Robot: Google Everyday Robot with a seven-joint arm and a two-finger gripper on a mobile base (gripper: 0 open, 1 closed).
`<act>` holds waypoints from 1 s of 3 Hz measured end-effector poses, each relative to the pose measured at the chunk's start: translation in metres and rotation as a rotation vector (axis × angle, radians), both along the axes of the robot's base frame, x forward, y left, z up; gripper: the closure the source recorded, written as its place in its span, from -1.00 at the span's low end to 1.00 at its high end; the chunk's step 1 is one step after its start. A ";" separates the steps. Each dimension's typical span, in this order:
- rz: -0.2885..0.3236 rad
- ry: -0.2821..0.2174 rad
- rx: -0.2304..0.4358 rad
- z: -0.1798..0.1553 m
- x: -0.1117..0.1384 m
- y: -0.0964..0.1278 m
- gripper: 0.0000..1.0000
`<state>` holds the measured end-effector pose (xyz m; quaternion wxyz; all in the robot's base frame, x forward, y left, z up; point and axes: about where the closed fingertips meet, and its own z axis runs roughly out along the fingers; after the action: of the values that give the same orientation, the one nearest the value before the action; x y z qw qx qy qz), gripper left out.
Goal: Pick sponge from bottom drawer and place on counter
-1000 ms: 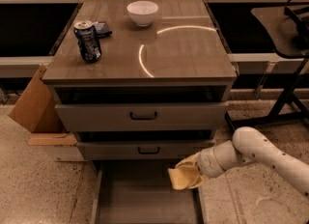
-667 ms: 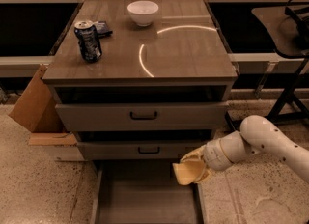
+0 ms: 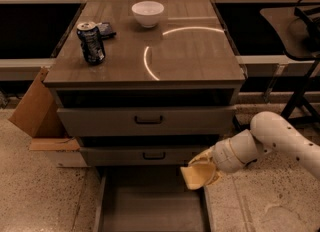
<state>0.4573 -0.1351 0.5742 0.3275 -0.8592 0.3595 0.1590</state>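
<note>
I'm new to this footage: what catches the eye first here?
At lower right, the white arm's tool holds the pale-yellow sponge above the right edge of the open bottom drawer. On the counter stand a can and a white bowl.

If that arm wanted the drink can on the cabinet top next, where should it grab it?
Probably around the middle of the can, coming level from the front: it stands upright with round sides near the left edge of the counter. The gripper is low by the right edge of the bottom drawer, shut on the sponge.
</note>
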 end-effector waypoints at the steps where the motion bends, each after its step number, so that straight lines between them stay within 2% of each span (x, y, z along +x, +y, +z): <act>1: 0.010 -0.017 -0.053 0.047 -0.005 -0.013 1.00; 2: -0.016 -0.078 -0.095 0.111 -0.007 -0.029 1.00; 3: -0.016 -0.078 -0.095 0.111 -0.007 -0.029 1.00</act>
<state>0.4502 -0.1643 0.6851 0.3013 -0.8763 0.3607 0.1054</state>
